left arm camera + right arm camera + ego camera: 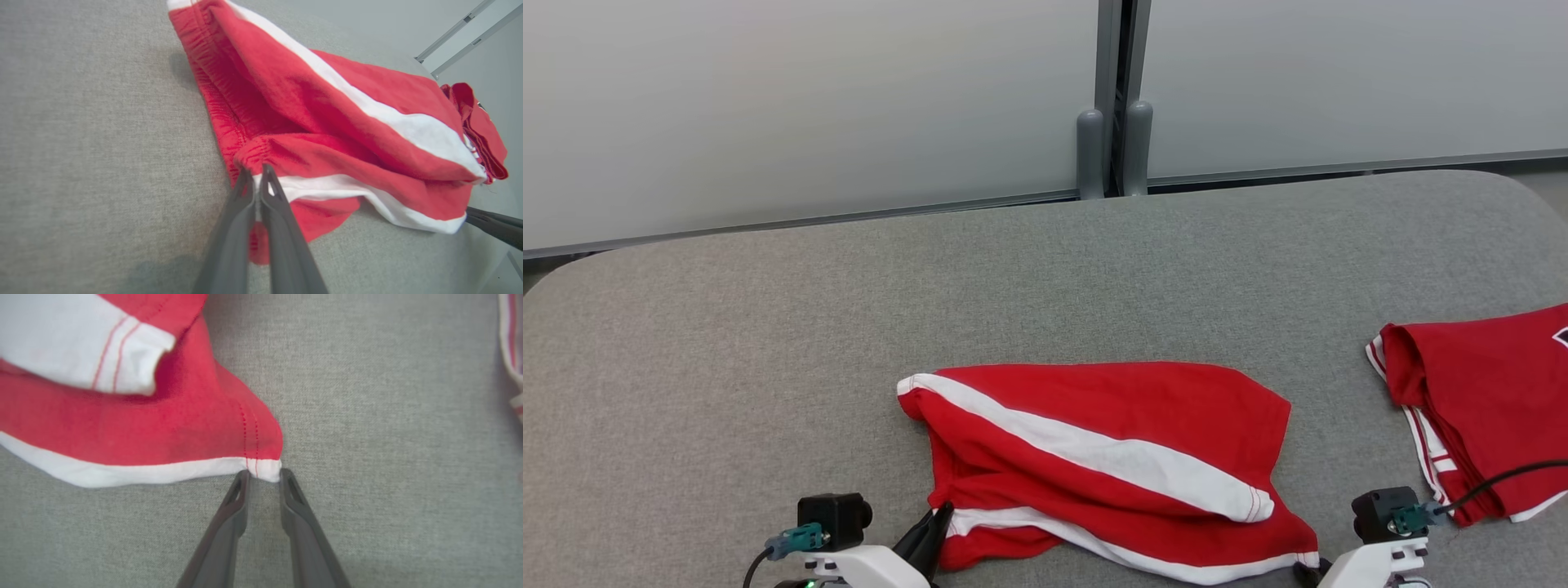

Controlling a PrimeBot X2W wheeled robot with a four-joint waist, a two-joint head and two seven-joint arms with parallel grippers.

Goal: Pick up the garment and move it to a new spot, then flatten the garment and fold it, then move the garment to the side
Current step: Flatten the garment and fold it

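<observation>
From my screen, the red shorts (1111, 441) lie on the grey cloth-covered counter (768, 343), at the middle of its near edge and right in front of the robot. They are rumpled rather than flat. A broad white stripe runs slantwise across the top layer, and a white hem trails along the near side. My left pincer (255, 173) is clenched on the shorts at their left near corner. Its two dark fingers are pressed together on the gathered red edge where the white band begins, and a sliver of white cloth shows between them. My right pincer (263, 477) sits low on the counter at the right near corner of the shorts. Its fingers stand a little apart, with the stitched white hem tip right at their ends. It is closing but has not yet bitten onto the cloth. A second red garment (1486, 400) with thin white trim lies folded at the counter's right edge, well apart from the shorts.
</observation>
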